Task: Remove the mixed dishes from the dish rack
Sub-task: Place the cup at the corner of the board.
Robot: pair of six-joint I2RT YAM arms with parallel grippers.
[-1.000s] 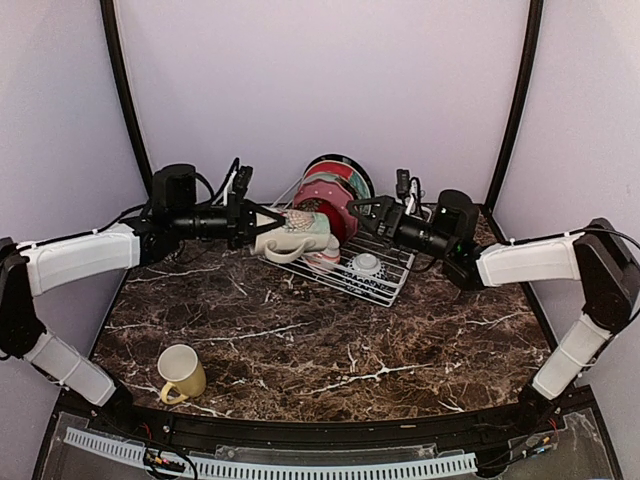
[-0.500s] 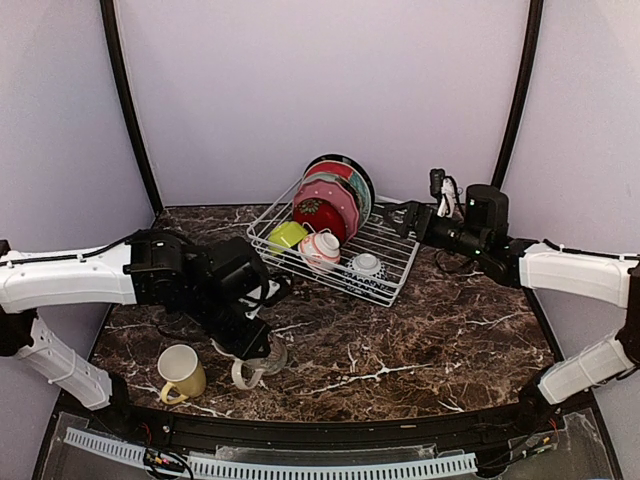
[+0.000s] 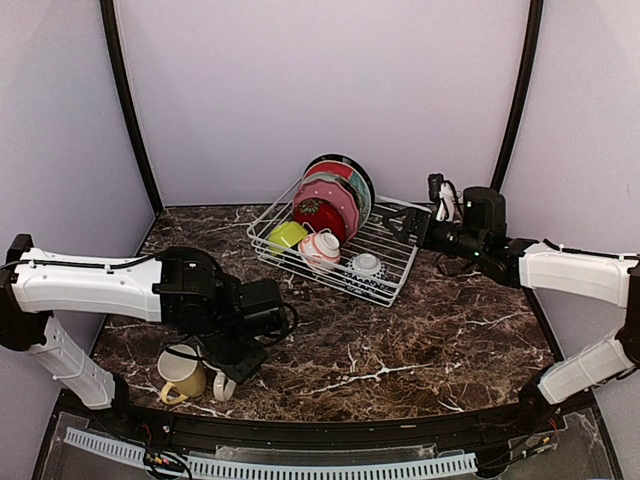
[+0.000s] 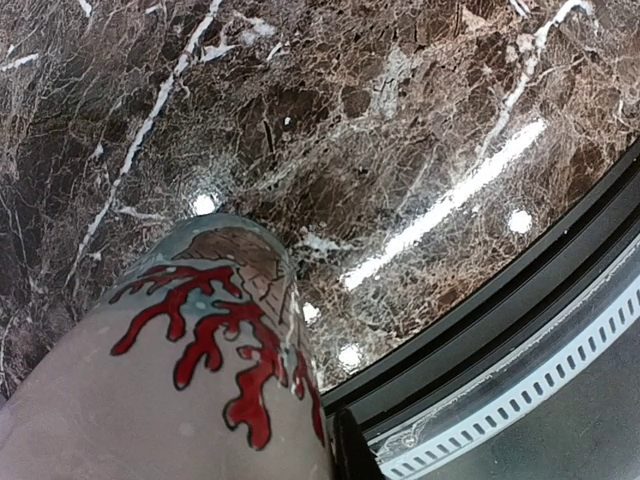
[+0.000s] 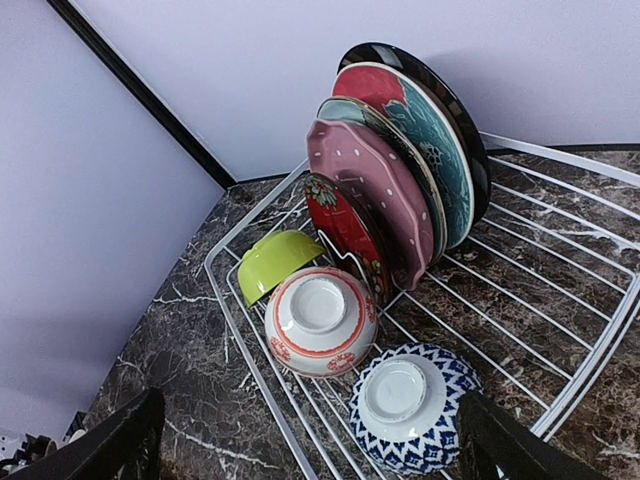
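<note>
Left end effector [image 3: 232,362], low over the marble surface [image 3: 420,340], closed on the beige mug [image 4: 150,400], held just beside the yellow mug [image 3: 180,372] near the front edge. Right end effector [image 3: 405,220], fingers spread wide and empty, at the rack [image 3: 385,283], which holds upright plates [image 5: 390,180], a lime bowl [image 5: 272,258], a red-and-white bowl [image 5: 318,318] and a blue-patterned bowl [image 5: 405,405]

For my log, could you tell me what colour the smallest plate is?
The plate is red, clearest in the right wrist view.
</note>
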